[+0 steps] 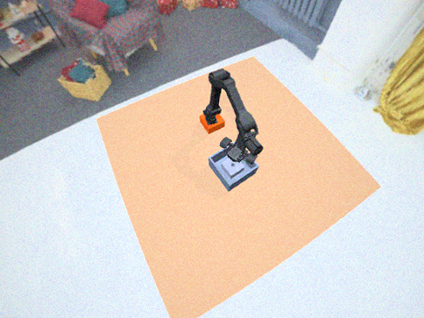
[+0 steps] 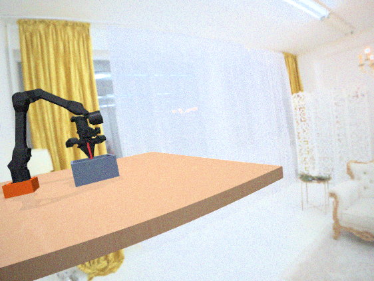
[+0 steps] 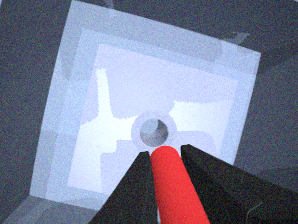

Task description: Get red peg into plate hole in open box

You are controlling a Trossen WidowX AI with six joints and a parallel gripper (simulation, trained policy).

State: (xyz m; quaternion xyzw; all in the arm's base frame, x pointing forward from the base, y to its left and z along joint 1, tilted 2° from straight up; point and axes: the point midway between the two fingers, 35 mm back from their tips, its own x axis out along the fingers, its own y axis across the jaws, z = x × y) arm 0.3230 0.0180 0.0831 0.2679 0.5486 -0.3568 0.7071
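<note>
Over the open blue-grey box (image 1: 242,180) (image 2: 96,170), the nearly closed fingers pinch the red peg (image 2: 89,150) (image 3: 176,187) between them. In the wrist view, its tip appears at about five o'clock from the hole in the pale plate (image 1: 232,169) (image 3: 137,82), outside it.

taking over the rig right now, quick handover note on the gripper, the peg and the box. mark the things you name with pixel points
Gripper (image 1: 234,163) (image 2: 90,157) (image 3: 165,157): shut on the red peg (image 2: 89,150) (image 3: 176,185), fingertips down at the box's rim height in the exterior view.
Box (image 1: 230,186) (image 2: 96,171): open side up on the table, plate (image 1: 232,168) (image 3: 200,95) at its bottom.
Done: peg picked up and brought over the box.
Left: line the peg up with the hole (image 3: 154,132), lower it fully in, let go. In the wrist view its tip shows just below the hole, so it may need a small shift.
</note>
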